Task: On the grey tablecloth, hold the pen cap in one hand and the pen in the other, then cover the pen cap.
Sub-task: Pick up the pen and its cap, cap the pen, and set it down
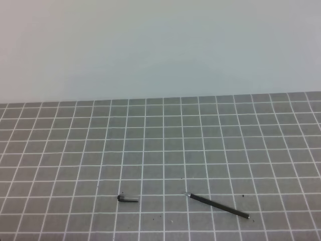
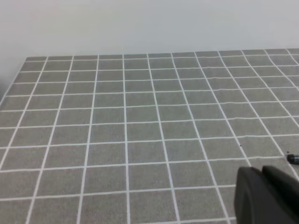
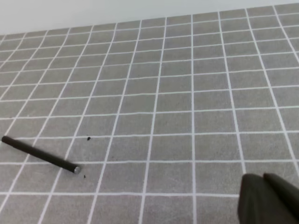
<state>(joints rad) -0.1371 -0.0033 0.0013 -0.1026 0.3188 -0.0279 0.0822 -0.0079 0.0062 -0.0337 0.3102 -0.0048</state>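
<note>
Down on the grey tablecloth [image 1: 165, 150] lie the two loose pieces, well apart from each other: the pen cap [image 1: 127, 199] towards the left of the high view and the pen [image 1: 218, 206] to its right, slanting, with its silvery tip pointing towards the cap. Neither arm shows in the high view. From the left wrist view the left jaws [image 2: 264, 196] appear as a dark blurred shape at the lower right corner, pressed together with nothing between them; the cloth ahead of them is bare grid, and only a small dark end of something, probably the pen cap, peeks in at the right edge just above and beyond them. From the right wrist view the right jaws [image 3: 266, 200] sit likewise at the lower right corner, closed and empty-handed; the pen lies well off to their left, flat on the cloth, one end cut by the left edge of the view. A few dark specks [image 3: 88, 138] dot the cloth near the pen, one just beside its nearer end. Nothing stands between either pair of jaws and the pieces. Beyond the far edge of the cloth rises a plain pale wall [image 1: 160, 45].
</note>
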